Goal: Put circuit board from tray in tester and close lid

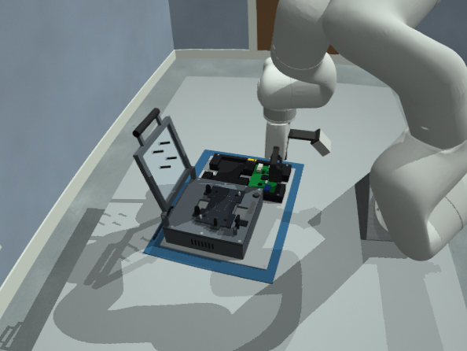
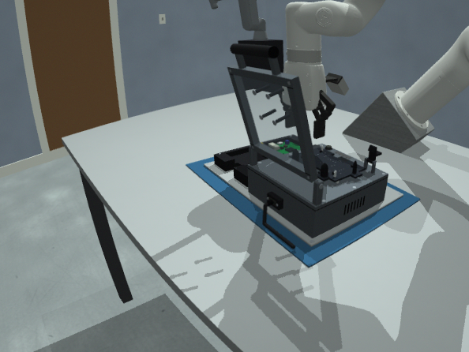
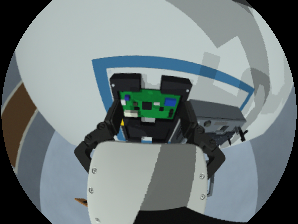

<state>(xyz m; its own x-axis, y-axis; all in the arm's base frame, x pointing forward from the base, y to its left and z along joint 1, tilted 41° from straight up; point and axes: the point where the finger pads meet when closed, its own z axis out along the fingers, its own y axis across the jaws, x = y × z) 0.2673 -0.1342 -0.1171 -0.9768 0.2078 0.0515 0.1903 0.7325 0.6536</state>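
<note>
The green circuit board [image 1: 257, 182] [image 2: 292, 146] [image 3: 137, 100] lies face up in one pocket of the black tray [image 1: 215, 159] [image 2: 224, 161] [image 3: 125, 80]. Its white connector [image 1: 259, 168] [image 3: 131, 113] is at the end away from the tester [image 1: 204, 236] [image 2: 296, 209] [image 3: 217, 110]. My gripper [image 1: 275, 171] [image 2: 305, 125] [image 3: 151, 106] is open and empty above the board, fingers toward its two short ends in the wrist view. The lid [image 1: 150, 182] [image 2: 304, 126] stands open, its handle [image 1: 146, 123] [image 2: 254, 50] on top. The latch hook [image 1: 237, 222] [image 2: 372, 153] stands upright. No board is on the pin plate [image 1: 224, 205].
The tray's other pocket [image 1: 229, 171] holds no board. Tray and tester stand on a blue-bordered mat [image 1: 208, 265] [image 2: 221, 183] [image 3: 165, 61]. The raised lid stands on the tester's side away from the arm's base. A black cable [image 2: 278, 237] runs from the tester's hinge side.
</note>
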